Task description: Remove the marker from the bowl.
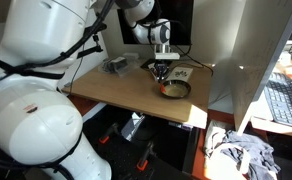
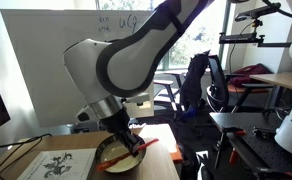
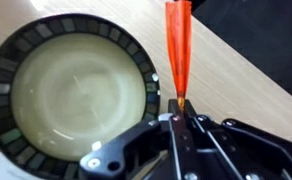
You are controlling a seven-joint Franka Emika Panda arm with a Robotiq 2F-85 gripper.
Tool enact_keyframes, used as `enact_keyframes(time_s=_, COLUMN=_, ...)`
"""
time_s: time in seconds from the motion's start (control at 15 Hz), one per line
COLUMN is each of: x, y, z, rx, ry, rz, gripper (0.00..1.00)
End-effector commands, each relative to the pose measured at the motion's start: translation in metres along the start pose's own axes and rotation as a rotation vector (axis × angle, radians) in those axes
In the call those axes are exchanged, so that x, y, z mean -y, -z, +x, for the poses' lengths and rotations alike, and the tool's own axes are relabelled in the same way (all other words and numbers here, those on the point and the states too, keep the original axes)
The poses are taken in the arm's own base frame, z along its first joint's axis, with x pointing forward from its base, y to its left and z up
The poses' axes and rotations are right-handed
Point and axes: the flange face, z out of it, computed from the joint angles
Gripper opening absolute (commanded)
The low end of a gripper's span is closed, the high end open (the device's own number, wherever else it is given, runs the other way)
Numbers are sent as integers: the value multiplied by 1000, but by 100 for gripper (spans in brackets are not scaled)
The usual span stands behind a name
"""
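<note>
Tool (image 3: 181,112): gripping the marker, fingers closing tight on it.
Marker: red-orange, sticking straight out from the fingertips. In the wrist view it is lying outside the bowl (image 3: 0,80), just beside the rim and over the bare counter (image 3: 236,75). Whether it is touching the rim cannot be told.
Bowl: sitting upright on the counter, to the right of the tool in the first exterior view and under it in the second.

We record an exterior view high behind the robot arm (image 1: 36,120), far from the table (image 1: 111,95); an exterior view low, near the bowl (image 2: 116,160); wrist view overhead, close, sharing it.
</note>
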Motion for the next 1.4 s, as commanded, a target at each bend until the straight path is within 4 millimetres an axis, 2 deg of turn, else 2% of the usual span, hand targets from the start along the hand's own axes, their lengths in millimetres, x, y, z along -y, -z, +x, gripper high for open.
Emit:
enact_keyframes(time_s=0.0, x=23, y=-25, z=0, rx=12, ry=-72, rz=16, gripper=2)
enact_keyframes(time_s=0.33, x=54, y=-66, z=6, rx=19, ry=-109, rz=40, gripper=2)
enact_keyframes(time_s=0.47, x=61, y=-74, z=9, rx=-3, ry=-113, rz=42, gripper=2)
enact_keyframes(time_s=0.67, x=60, y=-72, z=14, rx=-67, ry=-124, rz=12, gripper=3)
enact_keyframes(time_s=0.73, x=59, y=-70, z=14, rx=-79, ry=-131, rz=5, gripper=32)
enact_keyframes(time_s=0.87, x=55, y=-65, z=14, rx=-98, ry=-130, rz=-10, gripper=39)
enact_keyframes(time_s=1.07, x=49, y=-49, z=5, rx=-92, ry=-157, rz=19, gripper=62)
enact_keyframes(time_s=1.33, x=40, y=7, z=-21, rx=-200, ry=-241, rz=41, gripper=92)
